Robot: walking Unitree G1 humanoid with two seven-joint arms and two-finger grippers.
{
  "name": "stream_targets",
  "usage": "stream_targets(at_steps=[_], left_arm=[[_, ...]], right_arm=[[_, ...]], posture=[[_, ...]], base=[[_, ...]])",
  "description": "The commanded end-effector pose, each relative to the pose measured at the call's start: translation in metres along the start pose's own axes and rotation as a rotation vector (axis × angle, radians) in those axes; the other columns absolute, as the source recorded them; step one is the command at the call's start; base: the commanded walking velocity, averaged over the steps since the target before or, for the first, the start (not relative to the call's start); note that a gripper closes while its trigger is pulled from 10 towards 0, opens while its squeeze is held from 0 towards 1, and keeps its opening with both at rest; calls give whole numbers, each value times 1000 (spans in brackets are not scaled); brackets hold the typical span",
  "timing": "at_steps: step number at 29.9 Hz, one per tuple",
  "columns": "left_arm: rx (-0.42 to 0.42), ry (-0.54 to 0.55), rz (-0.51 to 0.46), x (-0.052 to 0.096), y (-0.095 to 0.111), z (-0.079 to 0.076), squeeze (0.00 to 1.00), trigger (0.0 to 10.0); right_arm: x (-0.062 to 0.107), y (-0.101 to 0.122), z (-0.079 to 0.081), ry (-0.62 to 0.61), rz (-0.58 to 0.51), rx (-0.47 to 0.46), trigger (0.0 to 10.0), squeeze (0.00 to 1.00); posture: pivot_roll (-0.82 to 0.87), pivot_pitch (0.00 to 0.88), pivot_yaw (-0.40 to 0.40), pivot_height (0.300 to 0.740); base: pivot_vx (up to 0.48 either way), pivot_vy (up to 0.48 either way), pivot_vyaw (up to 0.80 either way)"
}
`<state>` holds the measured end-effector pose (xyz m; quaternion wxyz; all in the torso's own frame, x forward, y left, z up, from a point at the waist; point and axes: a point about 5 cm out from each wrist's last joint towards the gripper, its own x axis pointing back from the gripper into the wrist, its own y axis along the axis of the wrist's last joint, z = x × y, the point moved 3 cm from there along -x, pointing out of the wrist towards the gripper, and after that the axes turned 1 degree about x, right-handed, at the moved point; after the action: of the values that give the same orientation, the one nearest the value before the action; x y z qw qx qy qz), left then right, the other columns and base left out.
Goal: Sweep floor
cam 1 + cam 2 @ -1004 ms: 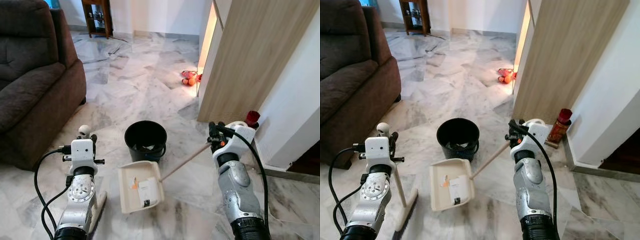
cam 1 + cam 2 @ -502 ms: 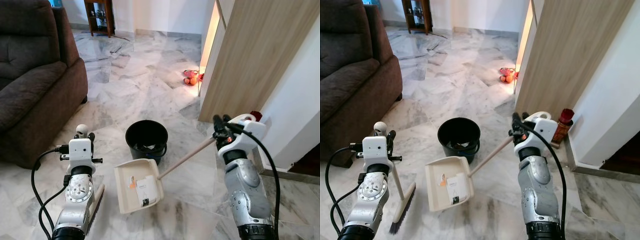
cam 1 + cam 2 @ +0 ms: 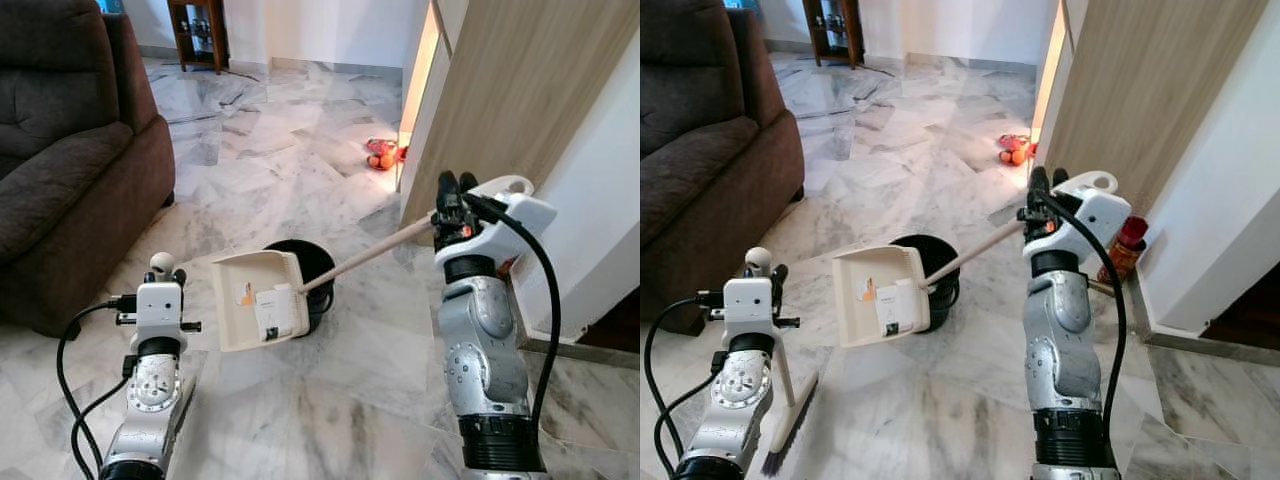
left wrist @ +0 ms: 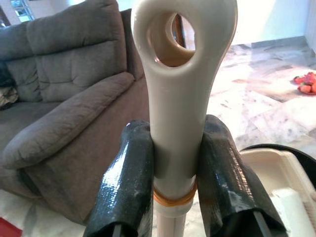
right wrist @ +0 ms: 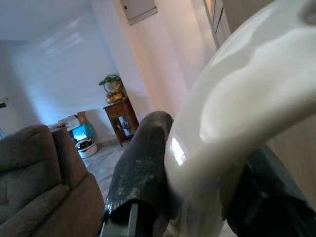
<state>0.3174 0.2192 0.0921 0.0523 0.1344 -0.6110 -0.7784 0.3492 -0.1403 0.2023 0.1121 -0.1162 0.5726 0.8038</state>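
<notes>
Emptying step: right gripper (image 3: 447, 190) clenched on dustpan (image 3: 255, 298) handle, pan raised beside black bin (image 3: 318, 262); left gripper (image 4: 170, 182) grasping broom (image 3: 790, 400); next, tipping debris in

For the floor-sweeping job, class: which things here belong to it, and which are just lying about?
Belong to the job:
cream plastic dustpan with long handle, held by right gripper
cream-handled broom, held by left gripper
black round bucket

Lying about:
brown fabric sofa
red bottle by the wall
orange-red items on the floor
</notes>
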Motion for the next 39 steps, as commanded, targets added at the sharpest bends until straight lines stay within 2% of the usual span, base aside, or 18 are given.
stream_targets(at_steps=[1,24,39], left_arm=[[-23,8,-54,-2,9,3,0,10000],[-31,23,-75,-2,13,1,0,10000],[-31,30,-83,-3,16,2,0,10000]], right_arm=[[-5,16,2,-2,-80,-10,10000,0],[-5,6,4,-7,-66,-13,10000,0],[-5,9,6,-2,-87,-29,10000,0]], posture=[[109,0,-31,740],[115,0,-31,740],[116,0,-30,740]], base=[[0,0,0],[247,0,0],[292,0,0]])
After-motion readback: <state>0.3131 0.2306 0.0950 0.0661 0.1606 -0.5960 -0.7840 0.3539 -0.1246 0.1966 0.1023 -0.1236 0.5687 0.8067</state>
